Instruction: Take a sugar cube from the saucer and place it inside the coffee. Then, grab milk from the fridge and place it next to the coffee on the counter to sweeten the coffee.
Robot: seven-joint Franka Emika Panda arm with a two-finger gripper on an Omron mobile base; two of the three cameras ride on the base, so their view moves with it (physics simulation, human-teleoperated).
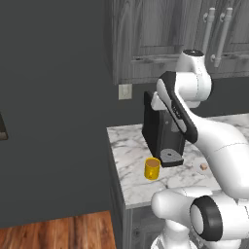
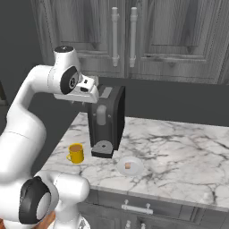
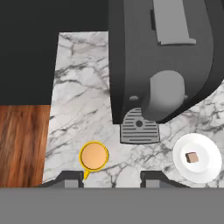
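Hovering gripper point(image 3: 111, 177) above counter point(image 3: 78, 109) | sugar cube point(image 3: 191, 157) right, seemingly apart

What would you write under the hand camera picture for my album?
Looking down: yellow mug of coffee, sugar cube on its saucer, black coffee machine on the marble counter.

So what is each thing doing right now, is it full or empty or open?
Mug: upright on the counter, full of brown coffee, no sugar in it.
Sugar cube: lying on the saucer, untouched.
Coffee machine: standing on the counter, nothing on its drip tray.
Hand: open, holding nothing, above the counter.
Upper cabinets: doors closed.
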